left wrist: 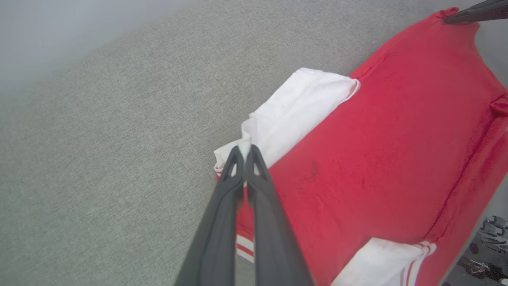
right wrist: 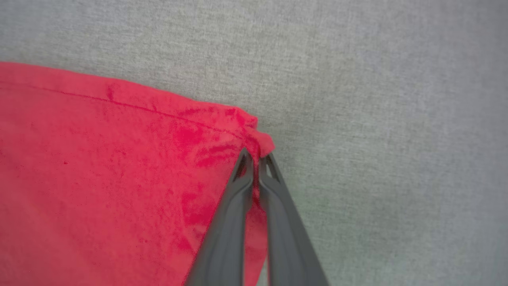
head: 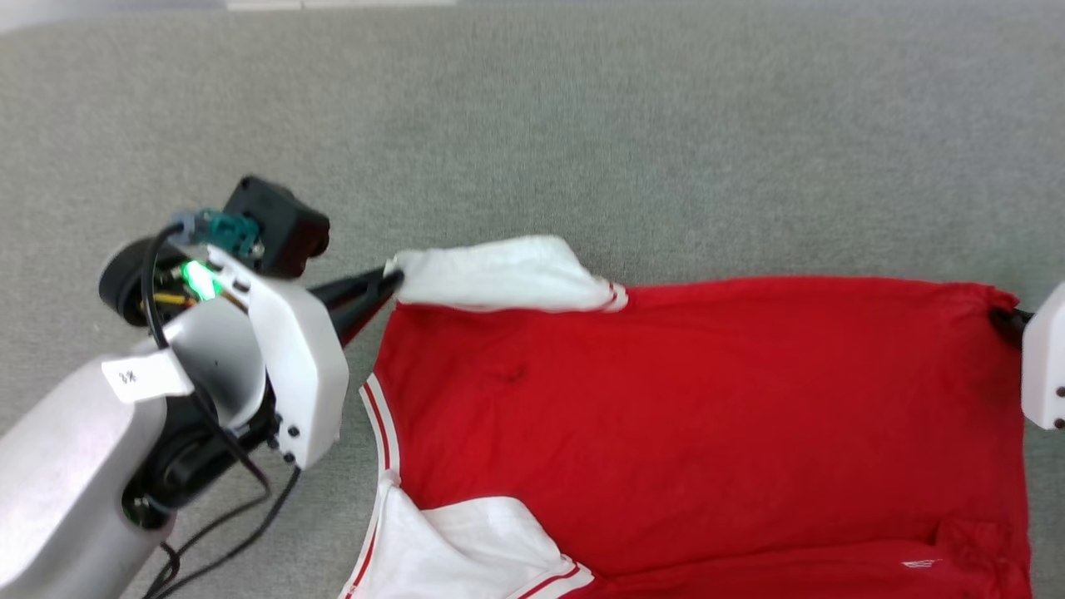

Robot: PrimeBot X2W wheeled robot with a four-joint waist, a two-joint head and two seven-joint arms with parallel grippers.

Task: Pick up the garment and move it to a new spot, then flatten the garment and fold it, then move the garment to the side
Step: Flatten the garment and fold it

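Observation:
The garment [head: 699, 416] is a red shirt with white sleeves and striped trim, spread plain side up on the grey surface. My left gripper [head: 389, 281] is shut on the tip of the far white sleeve [head: 499, 274]; in the left wrist view its fingertips [left wrist: 245, 153] pinch the white cloth. My right gripper [head: 1003, 320] is shut on the far right hem corner; in the right wrist view the fingers [right wrist: 256, 159] clamp a bunched red corner [right wrist: 260, 141]. The near sleeve [head: 466, 541] lies at the bottom edge. Lettering is hidden.
Grey fabric surface [head: 582, 125] stretches far beyond and to the left of the shirt. My left arm's pale housing and cables [head: 208, 374] lie at the lower left. In the left wrist view some dark gear [left wrist: 488, 246] shows at the lower right corner.

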